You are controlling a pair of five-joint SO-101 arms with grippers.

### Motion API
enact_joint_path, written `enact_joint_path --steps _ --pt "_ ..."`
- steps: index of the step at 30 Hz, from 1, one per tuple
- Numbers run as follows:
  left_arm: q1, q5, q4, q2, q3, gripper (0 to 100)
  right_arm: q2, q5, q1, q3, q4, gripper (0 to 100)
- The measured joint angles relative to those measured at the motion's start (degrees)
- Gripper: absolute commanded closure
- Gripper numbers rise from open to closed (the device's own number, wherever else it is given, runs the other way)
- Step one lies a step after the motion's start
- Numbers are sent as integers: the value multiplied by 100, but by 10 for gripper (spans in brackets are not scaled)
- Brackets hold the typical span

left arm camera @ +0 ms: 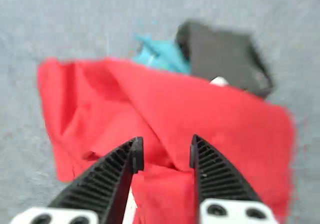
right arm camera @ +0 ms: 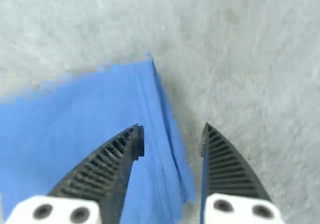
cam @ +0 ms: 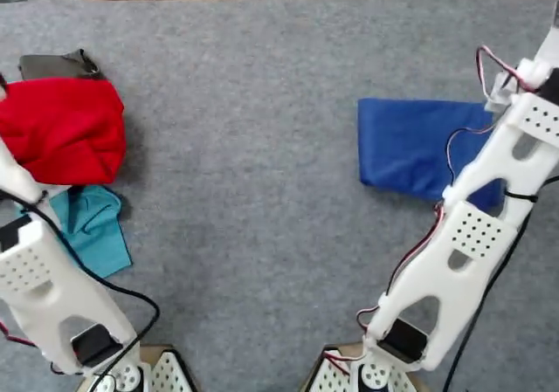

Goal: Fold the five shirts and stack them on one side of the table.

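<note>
High view — blue shirt, seemingly folded

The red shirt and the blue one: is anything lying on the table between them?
Nothing. In the high view, the stretch of grey table cover between the red shirt and the blue shirt is bare.

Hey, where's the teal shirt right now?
In the high view, the crumpled teal cloth shirt lies on the robot's left side of the grey table, partly under the red cloth shirt.
</note>
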Motion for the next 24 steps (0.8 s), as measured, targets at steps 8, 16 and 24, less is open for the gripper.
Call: enact_joint_path --steps 8,16,24 --pt "9 -589 -1002 554 1178 975 -1073 0 -369 35 9 814" --pt "202 -378 -79 79 440 971 -2470 0 -404 2013 18 814" --pt "1530 308 993 -1160 0 972 -3174 0 -404 3376 18 814"
